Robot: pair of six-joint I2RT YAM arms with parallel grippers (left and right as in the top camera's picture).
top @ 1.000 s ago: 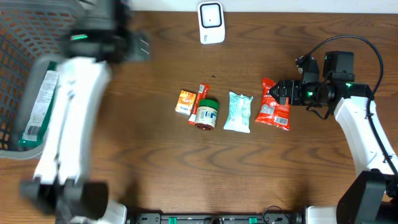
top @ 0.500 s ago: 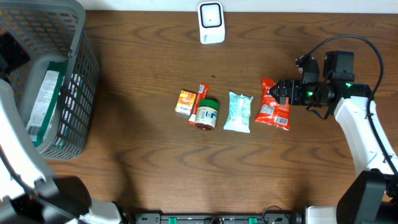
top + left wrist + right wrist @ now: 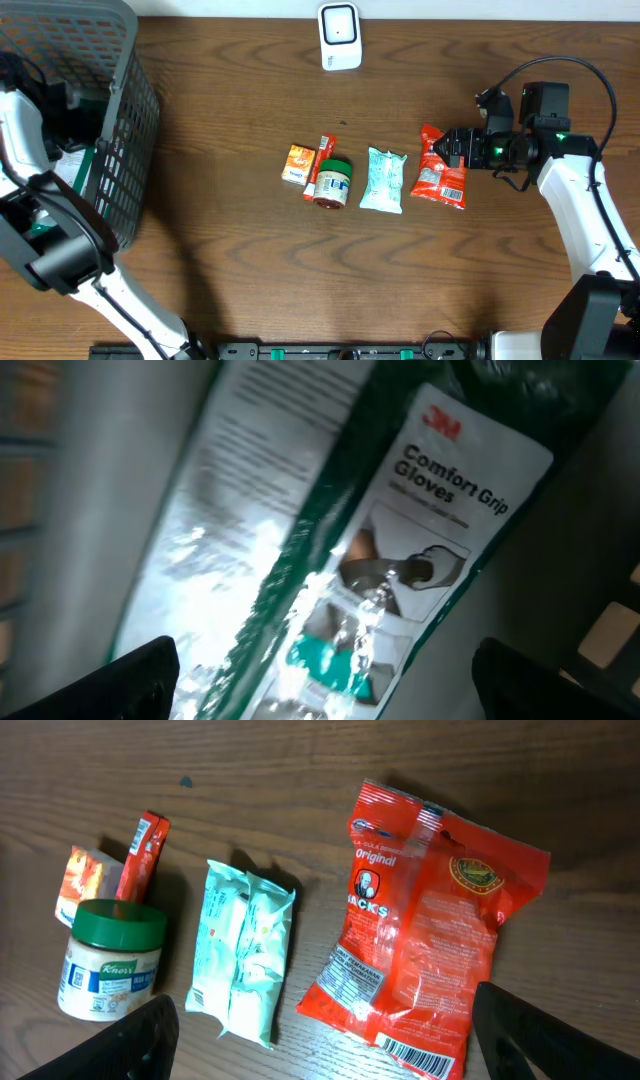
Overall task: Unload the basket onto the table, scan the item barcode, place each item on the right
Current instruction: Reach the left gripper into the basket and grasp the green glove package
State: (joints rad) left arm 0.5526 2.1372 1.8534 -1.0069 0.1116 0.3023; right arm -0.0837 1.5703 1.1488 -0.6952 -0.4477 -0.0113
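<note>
Now the left arm (image 3: 20, 115) reaches down into the grey wire basket (image 3: 135, 110) at the left side of the tabletop (image 3: 230, 260). A green and clear glove packet (image 3: 400, 530) lies flat on the bottom of the basket. It has black words on it. The left fingers (image 3: 140, 680) hang right above this packet. They are spread wide apart and hold nothing.

On the other side, the right arm (image 3: 575, 200) stretches in from the right. The right fingers (image 3: 140, 1040) are spread wide too, and they are empty. They hover over a red snack bag (image 3: 430, 940) that lies flat on the wood. A black and white barcode (image 3: 425, 1058) shows at the near end of the bag, facing up.

Four more things lie in a row to the left of the red bag. Just beside it is a pale green packet (image 3: 245, 955). Next comes a little jar (image 3: 110, 965) with a green lid, lying on its side. A thin red stick packet (image 3: 145, 850) touches the jar, and a small orange packet (image 3: 85, 880) sits just past that.

A white scanner (image 3: 339, 37) stands at the far edge of the tabletop, in the middle. It is well apart from the row of things and from both arms.
</note>
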